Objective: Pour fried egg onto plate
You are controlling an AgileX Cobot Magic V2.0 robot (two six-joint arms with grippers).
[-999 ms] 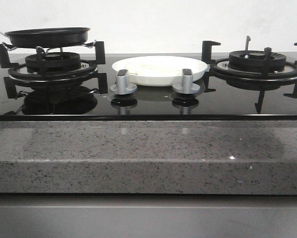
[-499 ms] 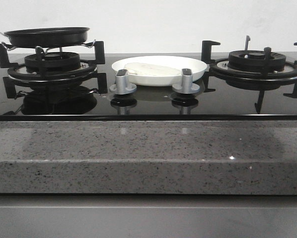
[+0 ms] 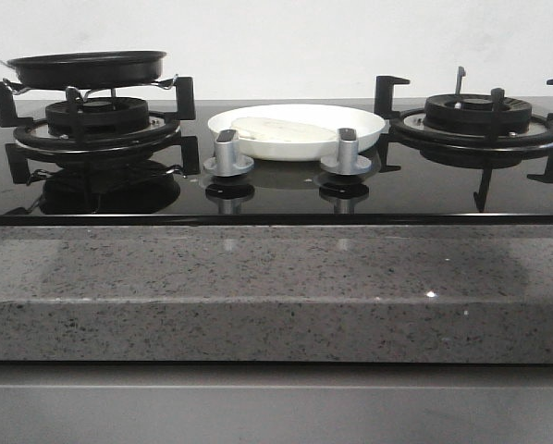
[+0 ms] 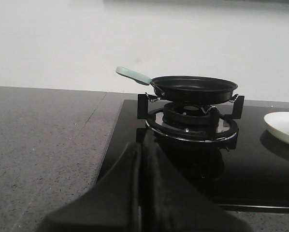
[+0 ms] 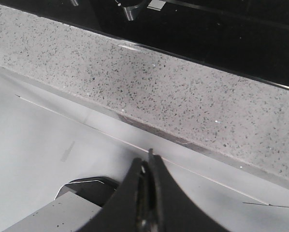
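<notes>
On the plate (image 3: 297, 129), centre of the table (image 3: 276, 268), lies what seems the fried egg (image 3: 284, 129). Ahead of the clenched, empty left pincer (image 4: 139, 164) stands the pan (image 4: 193, 88); right pincer (image 5: 147, 179) clenched, farther.

text: none readable | labels: none | brands: none | numbers: none | stove (image 3: 276, 190), pan (image 3: 90, 68), plate (image 3: 297, 129): all unmarked

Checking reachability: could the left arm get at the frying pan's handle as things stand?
Probably yes. The left tool, shut and empty, sits back over the counter facing the frying pan on its burner, and nothing stands between it and the mint-green handle.
</notes>
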